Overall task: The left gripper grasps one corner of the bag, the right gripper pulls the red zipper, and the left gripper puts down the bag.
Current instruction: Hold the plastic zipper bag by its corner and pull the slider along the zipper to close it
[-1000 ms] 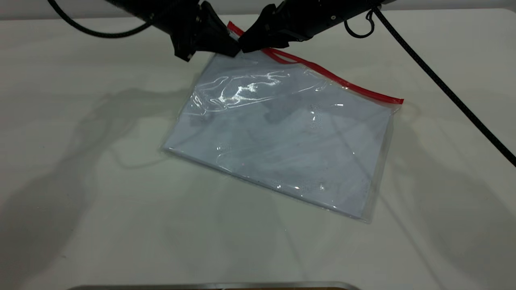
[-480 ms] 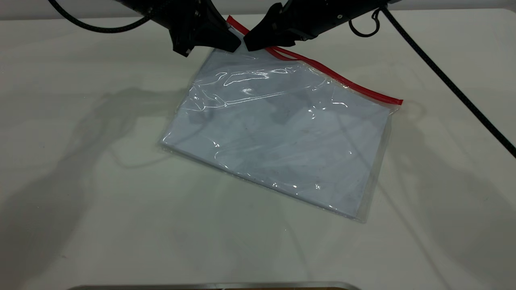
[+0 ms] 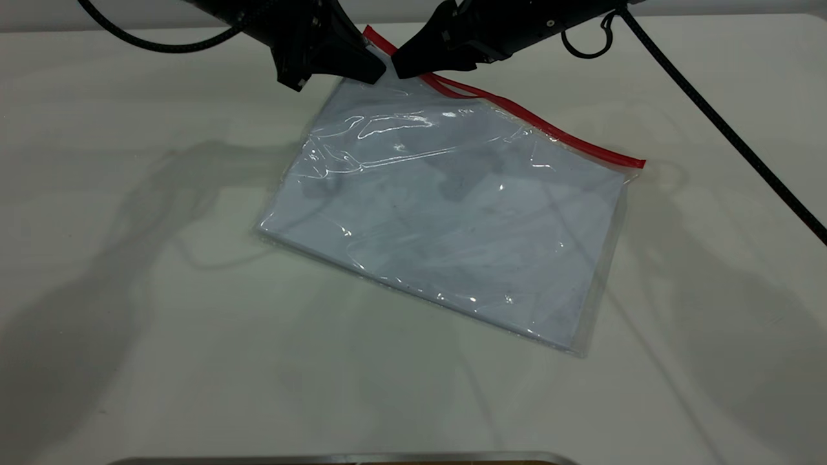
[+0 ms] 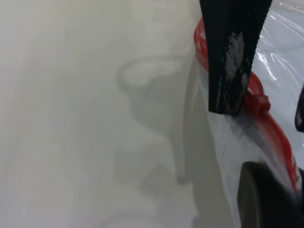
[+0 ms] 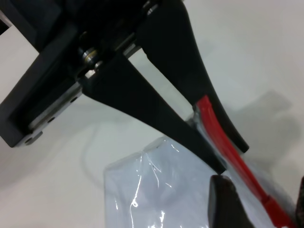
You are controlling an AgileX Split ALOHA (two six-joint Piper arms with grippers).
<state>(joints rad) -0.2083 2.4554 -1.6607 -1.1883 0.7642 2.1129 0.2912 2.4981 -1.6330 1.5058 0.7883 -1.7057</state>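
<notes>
The bag [image 3: 452,213] lies slanted on the white table, with pale paper inside. Its far corner is lifted by my left gripper [image 3: 378,72], which is shut on that corner at the end of the red zipper [image 3: 549,132]. In the right wrist view the left gripper [image 5: 230,159] pinches the red strip [image 5: 209,118]. My right gripper [image 3: 395,70] is right beside it, open. Its fingers [image 5: 223,199] straddle the zipper near the slider tab [image 5: 273,204]. In the left wrist view the slider tab [image 4: 260,102] sits beside the right gripper's finger [image 4: 232,57].
The right arm's braided cable [image 3: 711,129] runs across the table's right side. A metal edge [image 3: 336,458] lies along the front of the table. Both arms crowd the bag's far corner at the back.
The left gripper has raised the bag's far corner a little, and the bag's near left corner has barely moved. The right gripper has shifted slightly up and back along the zipper.
</notes>
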